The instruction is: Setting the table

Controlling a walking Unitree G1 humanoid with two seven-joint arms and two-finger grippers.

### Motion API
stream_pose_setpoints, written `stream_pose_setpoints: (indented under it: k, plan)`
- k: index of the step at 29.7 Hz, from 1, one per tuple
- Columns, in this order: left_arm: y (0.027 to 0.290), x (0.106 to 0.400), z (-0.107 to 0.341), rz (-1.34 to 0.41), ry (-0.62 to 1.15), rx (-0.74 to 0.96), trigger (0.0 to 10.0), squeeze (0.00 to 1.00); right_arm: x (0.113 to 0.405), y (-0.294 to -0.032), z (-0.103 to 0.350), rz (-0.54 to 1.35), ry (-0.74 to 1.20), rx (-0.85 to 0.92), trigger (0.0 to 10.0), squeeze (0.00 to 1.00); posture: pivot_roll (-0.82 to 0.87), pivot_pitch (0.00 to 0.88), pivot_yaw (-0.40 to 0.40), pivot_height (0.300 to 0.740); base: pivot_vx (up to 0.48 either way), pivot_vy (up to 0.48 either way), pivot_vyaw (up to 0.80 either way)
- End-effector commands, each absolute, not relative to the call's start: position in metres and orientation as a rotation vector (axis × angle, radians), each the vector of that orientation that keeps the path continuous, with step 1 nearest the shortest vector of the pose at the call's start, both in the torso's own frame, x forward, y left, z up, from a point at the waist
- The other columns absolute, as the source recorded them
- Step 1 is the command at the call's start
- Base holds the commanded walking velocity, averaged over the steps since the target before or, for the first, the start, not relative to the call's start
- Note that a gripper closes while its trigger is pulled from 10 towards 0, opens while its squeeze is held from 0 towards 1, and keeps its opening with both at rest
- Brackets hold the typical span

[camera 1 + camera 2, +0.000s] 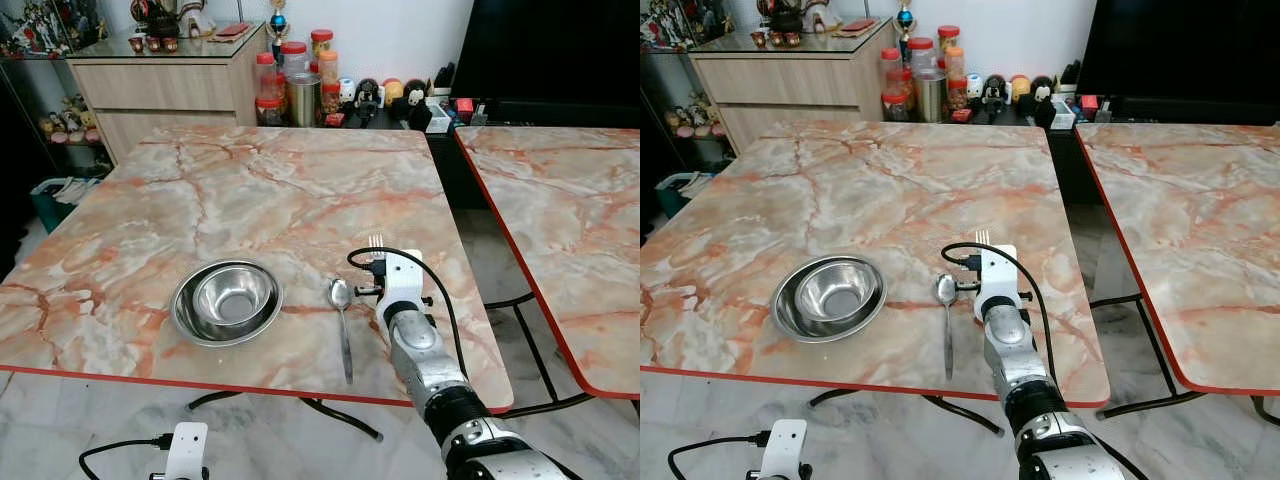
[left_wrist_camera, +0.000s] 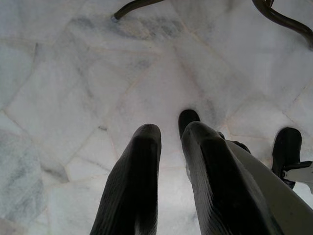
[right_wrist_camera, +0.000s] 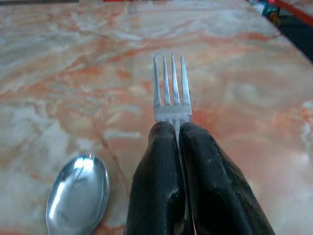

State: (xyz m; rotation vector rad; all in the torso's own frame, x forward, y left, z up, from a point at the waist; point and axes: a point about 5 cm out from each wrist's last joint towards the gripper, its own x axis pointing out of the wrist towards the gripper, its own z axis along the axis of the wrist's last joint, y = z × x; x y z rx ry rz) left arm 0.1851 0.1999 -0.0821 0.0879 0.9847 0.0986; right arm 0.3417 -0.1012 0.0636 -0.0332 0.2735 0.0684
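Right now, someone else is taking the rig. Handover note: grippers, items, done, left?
Right gripper: jaws shut on the fork, tines pointing away from the robot, over the marble table just right of the spoon.
Left gripper: hangs idle below the table edge over the floor, jaws slightly apart, holding nothing.
Done: steel bowl sits near the front edge; spoon lies to its right, bowl end away from the robot.
Left: lower the fork to the table beside the spoon, release it, and pull the right arm back. Whether the fork already touches the table cannot be told.
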Motion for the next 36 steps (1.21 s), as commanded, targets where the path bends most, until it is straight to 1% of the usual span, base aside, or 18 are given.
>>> stream_pose_setpoints:
  k: [1,8,23,36]
  plan:
    - [0.202,0.184,-0.082,0.099,0.989,0.092,10.0,0.0,0.338,-0.099,0.056,0.08,0.311,-0.034,10.0,0.0,-0.03,0.0,-0.004,0.74,0.0,0.0,0.0]
    - [0.202,0.183,-0.083,0.1,0.99,0.091,10.0,0.0,0.332,-0.101,0.049,0.073,0.34,-0.046,10.0,0.0,-0.02,0.0,-0.011,0.74,0.0,0.0,0.0]
    - [0.203,0.177,-0.085,0.101,1.001,0.096,10.0,0.0,0.321,-0.089,0.048,0.109,0.333,-0.041,10.0,0.0,-0.02,0.0,-0.021,0.74,0.0,0.0,0.0]
    - [0.204,0.179,-0.084,0.103,0.995,0.097,10.0,0.0,0.318,-0.089,0.047,0.104,0.346,-0.047,10.0,0.0,-0.02,0.0,-0.022,0.74,0.0,0.0,0.0]
